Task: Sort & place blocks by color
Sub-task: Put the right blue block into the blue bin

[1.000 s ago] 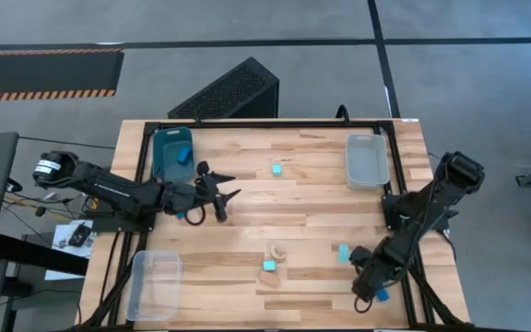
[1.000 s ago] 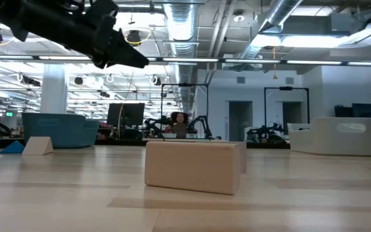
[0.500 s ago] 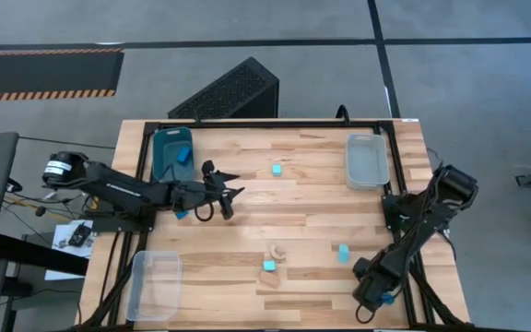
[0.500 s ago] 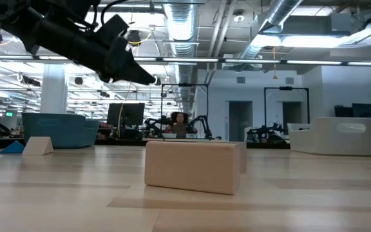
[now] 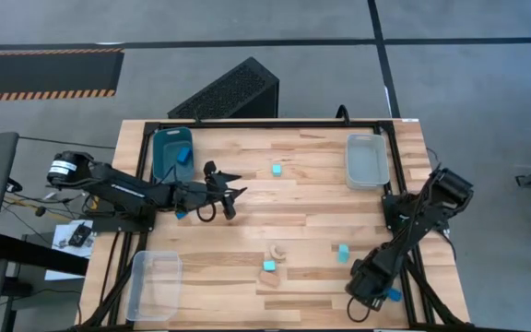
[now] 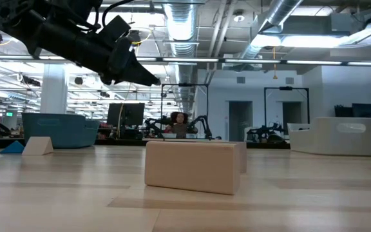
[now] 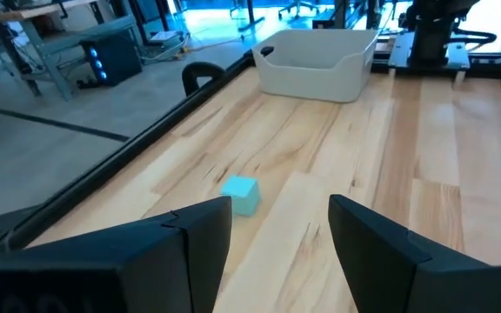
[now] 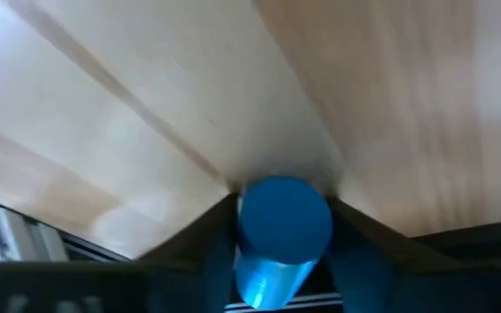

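My left gripper (image 5: 229,189) (image 7: 281,209) hangs open and empty above the table, just right of the teal bin (image 5: 172,153), which holds a dark blue block (image 5: 182,155). A cyan block (image 5: 277,170) (image 7: 240,193) lies ahead of it. My right gripper (image 5: 356,297) (image 8: 283,217) is near the table's front right, shut on a dark blue cylinder block (image 8: 283,228). A cyan block (image 5: 343,252), another cyan block (image 5: 269,266), a tan arch (image 5: 275,250) and a tan block (image 5: 270,278) (image 6: 195,166) lie near the front middle. My right gripper pinches the blue cylinder's round sides (image 8: 243,228) between its two fingers. The fingers point down at the wood. Whether the cylinder touches the table I cannot tell.
A light grey bin (image 5: 367,161) (image 7: 320,61) stands at the far right and a clear bin (image 5: 155,284) at the near left. Bare wood lies between the two arms in the table's middle.
My left gripper has gone a little toward the table's right edge and down, staying open. My right arm has drawn its gripper toward the near edge, away from the cyan block beside it.
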